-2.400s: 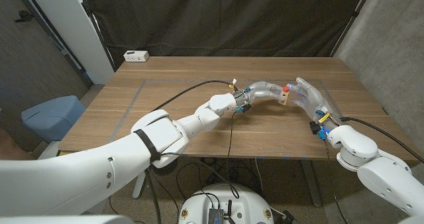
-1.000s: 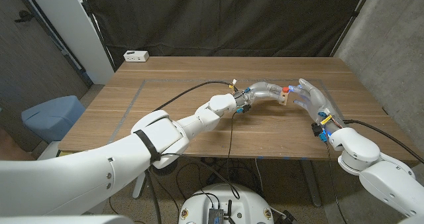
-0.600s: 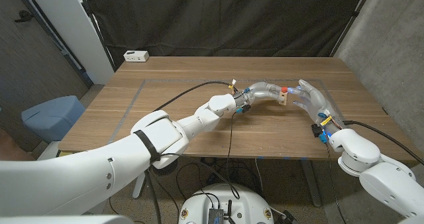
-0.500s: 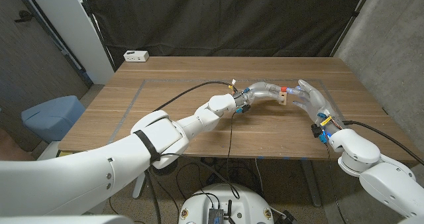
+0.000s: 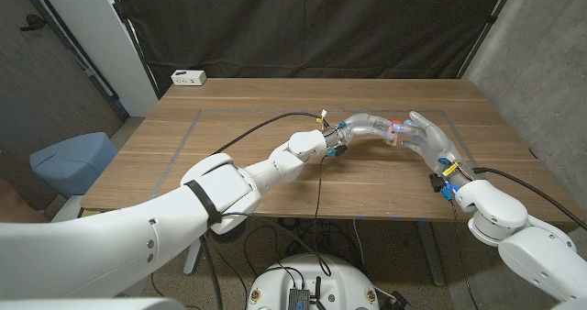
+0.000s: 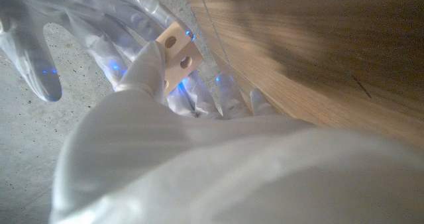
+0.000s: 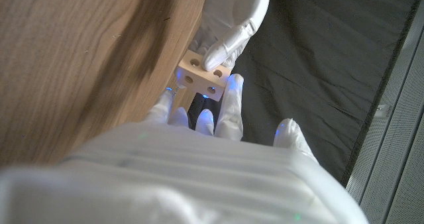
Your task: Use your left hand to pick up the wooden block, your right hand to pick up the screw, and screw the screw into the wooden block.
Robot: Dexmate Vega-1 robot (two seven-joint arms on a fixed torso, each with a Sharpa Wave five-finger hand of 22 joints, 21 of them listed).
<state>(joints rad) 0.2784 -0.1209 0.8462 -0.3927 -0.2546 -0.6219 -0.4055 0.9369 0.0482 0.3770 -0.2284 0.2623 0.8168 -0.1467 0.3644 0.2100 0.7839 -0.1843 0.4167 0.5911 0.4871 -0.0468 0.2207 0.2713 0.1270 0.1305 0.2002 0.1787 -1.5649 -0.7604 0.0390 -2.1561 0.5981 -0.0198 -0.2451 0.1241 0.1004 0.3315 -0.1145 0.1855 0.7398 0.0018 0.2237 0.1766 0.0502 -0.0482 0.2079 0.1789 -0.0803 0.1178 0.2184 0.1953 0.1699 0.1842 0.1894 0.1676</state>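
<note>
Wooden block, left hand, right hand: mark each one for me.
wooden block [image 7: 201, 75], right wrist view, on its face with the holes.
left hand [image 5: 365, 126], head view, on the middle of the hand holding the block.
right hand [image 5: 429, 138], head view, on the back of the hand.

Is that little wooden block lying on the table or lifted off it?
Lifted. The left hand holds the wooden block in the air, with the right hand against it; the right wrist view shows dark backdrop behind it, not table.
</note>
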